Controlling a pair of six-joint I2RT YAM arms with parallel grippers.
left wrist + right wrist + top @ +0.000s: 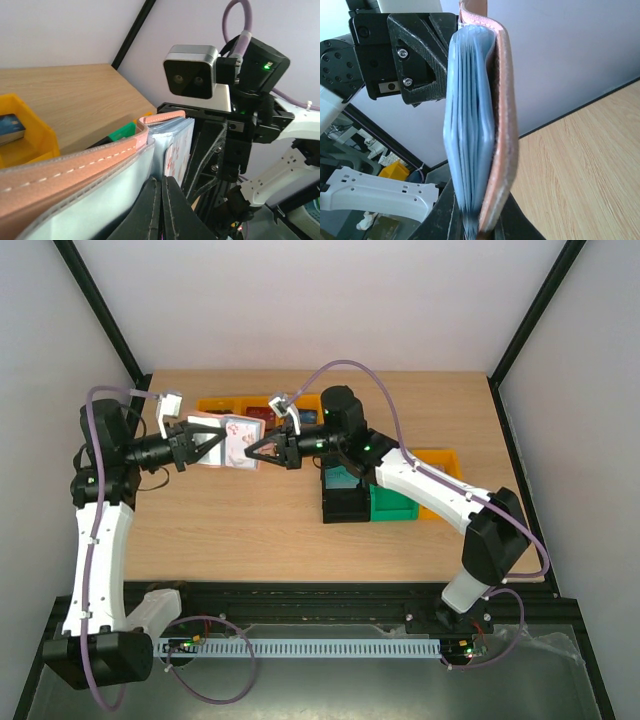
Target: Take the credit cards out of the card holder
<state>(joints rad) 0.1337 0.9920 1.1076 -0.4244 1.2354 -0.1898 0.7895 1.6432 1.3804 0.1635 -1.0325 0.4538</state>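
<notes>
Both grippers hold the card holder (228, 440) up in the air over the back of the table. It hangs open, reddish-brown outside (75, 165) and pale blue inside (470, 125). My right gripper (258, 450) (477, 227) is shut on its right-hand end, cover and blue sleeves pinched together. My left gripper (212, 445) (162, 200) is shut, its tips pushed in between the blue lining and a pale card with reddish markings (176, 155). Whether anything is pinched between them is hidden. No other credit cards show inside the sleeves.
Yellow bins (225, 405) line the back edge, and one (20, 145) holds a dark blue card (10, 127). A black bin (345, 505), a green bin (392, 505) and another yellow bin (440, 462) sit under the right arm.
</notes>
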